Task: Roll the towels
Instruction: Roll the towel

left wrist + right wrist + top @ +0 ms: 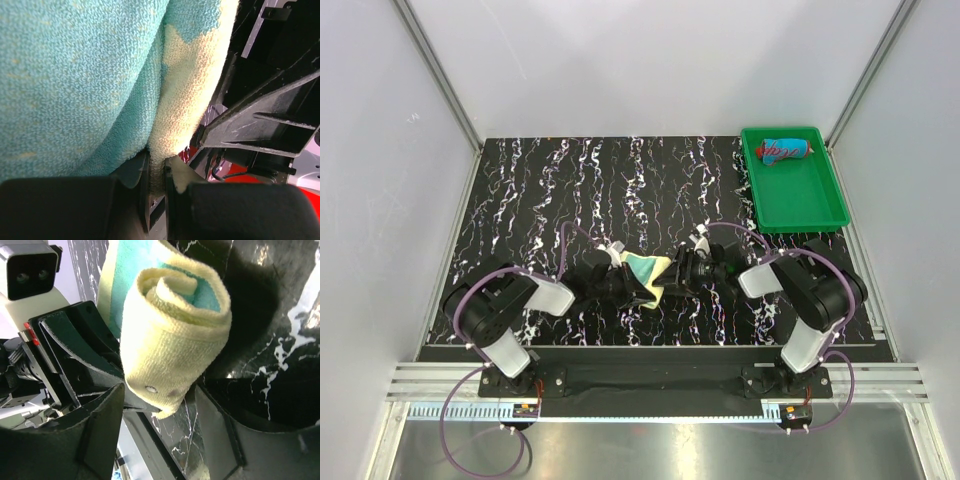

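Pale yellow terry towel with teal-green patches (175, 340), soft looped cloth, is wound into a short, loose roll. The spiral end shows yellow outside and teal within, and a flat tail trails behind it. It sits mid-table on the black, white-veined marbled tabletop (520, 220), between the two arms and raised off the surface on the left side. Left gripper (157, 185): jaws narrow, pinching a fold of the yellow edge. Right gripper (159, 405): jaws stand wide either side of the roll's near end, not visibly squeezing it. Handling, as judged: light, limp and compressible, with no stiffness of its own. The weave should give good friction, so slipping is unlikely, but the coil is slack and looks ready to unwind if let go carelessly. Best hold is probably across the body of the roll, pressing the layers together, or on the outer loose edge to keep the wrap tight; a single layer would only peel away. Second towel, a light blue cloth with red markings (785, 150), lies as a tight short roll at the far end of the green plastic tray (800, 200), far right of the table.
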You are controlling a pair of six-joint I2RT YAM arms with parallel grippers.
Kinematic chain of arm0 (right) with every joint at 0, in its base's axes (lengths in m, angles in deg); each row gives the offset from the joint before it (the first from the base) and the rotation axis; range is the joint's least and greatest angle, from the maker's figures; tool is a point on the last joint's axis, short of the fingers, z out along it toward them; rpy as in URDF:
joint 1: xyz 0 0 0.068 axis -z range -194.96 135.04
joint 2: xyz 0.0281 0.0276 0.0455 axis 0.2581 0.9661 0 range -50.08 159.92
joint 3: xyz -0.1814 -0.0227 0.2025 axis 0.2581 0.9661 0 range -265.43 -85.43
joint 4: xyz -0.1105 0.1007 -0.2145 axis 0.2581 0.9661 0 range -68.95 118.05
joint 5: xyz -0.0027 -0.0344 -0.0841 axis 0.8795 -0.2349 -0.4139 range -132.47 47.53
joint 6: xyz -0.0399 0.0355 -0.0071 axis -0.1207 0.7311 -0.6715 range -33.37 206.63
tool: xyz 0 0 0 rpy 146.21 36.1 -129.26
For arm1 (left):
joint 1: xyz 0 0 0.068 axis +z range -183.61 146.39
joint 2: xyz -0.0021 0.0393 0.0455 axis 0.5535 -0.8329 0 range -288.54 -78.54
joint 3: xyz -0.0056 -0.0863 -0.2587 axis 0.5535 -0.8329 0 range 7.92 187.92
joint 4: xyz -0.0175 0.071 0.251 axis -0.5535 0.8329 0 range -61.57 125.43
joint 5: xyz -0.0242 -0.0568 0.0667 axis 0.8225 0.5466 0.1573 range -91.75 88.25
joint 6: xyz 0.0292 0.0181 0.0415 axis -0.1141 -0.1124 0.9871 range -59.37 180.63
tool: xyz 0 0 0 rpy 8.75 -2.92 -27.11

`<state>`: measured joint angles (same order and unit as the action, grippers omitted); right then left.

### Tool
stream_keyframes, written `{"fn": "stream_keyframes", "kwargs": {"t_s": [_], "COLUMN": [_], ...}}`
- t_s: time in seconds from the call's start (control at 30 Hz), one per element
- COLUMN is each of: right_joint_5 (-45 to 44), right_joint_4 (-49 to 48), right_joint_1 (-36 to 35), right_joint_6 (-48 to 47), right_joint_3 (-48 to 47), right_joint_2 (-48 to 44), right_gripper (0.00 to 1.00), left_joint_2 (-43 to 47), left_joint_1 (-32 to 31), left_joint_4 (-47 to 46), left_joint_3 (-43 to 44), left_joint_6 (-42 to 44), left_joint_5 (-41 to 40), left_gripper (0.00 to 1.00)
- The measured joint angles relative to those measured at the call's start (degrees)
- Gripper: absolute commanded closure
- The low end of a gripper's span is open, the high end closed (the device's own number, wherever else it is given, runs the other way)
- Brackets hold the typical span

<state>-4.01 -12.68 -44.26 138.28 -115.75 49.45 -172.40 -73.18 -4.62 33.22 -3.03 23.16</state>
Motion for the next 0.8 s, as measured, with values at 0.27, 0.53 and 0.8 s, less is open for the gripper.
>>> {"fn": "stream_keyframes", "kwargs": {"t_s": [0.27,0.53,0.8], "right_joint_5": [-1.5,-1.3,-5.7], "right_joint_4": [-4.3,-7.1,9.1], "right_joint_1": [-0.3,-0.6,-1.4], "right_joint_6": [1.3,2.3,-2.3], "right_joint_3": [0.0,0.0,-4.7], "right_joint_2": [3.3,5.4,-0.5], "right_gripper": [0.58,0.83,0.86], "left_joint_2": [-1.4,-2.6,5.9], "left_joint_1": [0.7,1.0,0.5], "left_joint_4": [-3.1,-4.0,15.4], "left_joint_3": [-0.7,-0.5,5.1], "left_joint_6": [-1.6,0.5,12.2], "left_joint_5": [2.0,3.1,-2.4], "left_gripper": [1.0,0.84,0.41]}}
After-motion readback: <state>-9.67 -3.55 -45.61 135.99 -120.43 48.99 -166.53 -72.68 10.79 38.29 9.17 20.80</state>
